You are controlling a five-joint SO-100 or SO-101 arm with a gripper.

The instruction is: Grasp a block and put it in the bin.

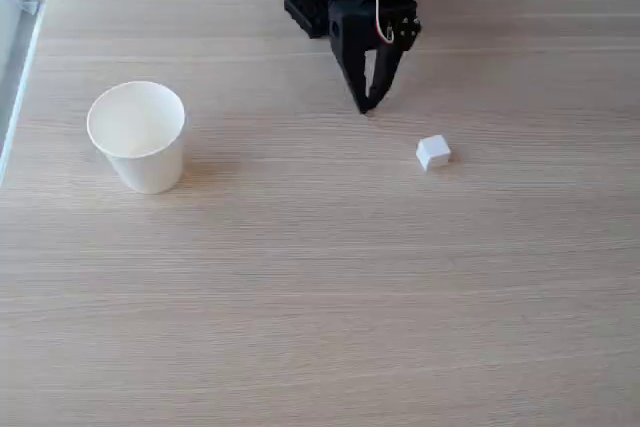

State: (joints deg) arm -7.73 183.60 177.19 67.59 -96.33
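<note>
Fixed view: the black end effector (368,105) hangs at about 12 o'clock over the light wood desk (320,287), tips pointing down and pinched together, with nothing between them. The little white block (433,152) sits on the desk near the tips, at their 4 o'clock. The white bin (138,135) stands upright at 9 o'clock, well apart from both.

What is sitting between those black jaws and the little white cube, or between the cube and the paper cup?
Nothing visible. In the fixed view the gripper hangs just up-left of the block, with bare table between them. Bare wood also runs from the block left to the bin.
</note>
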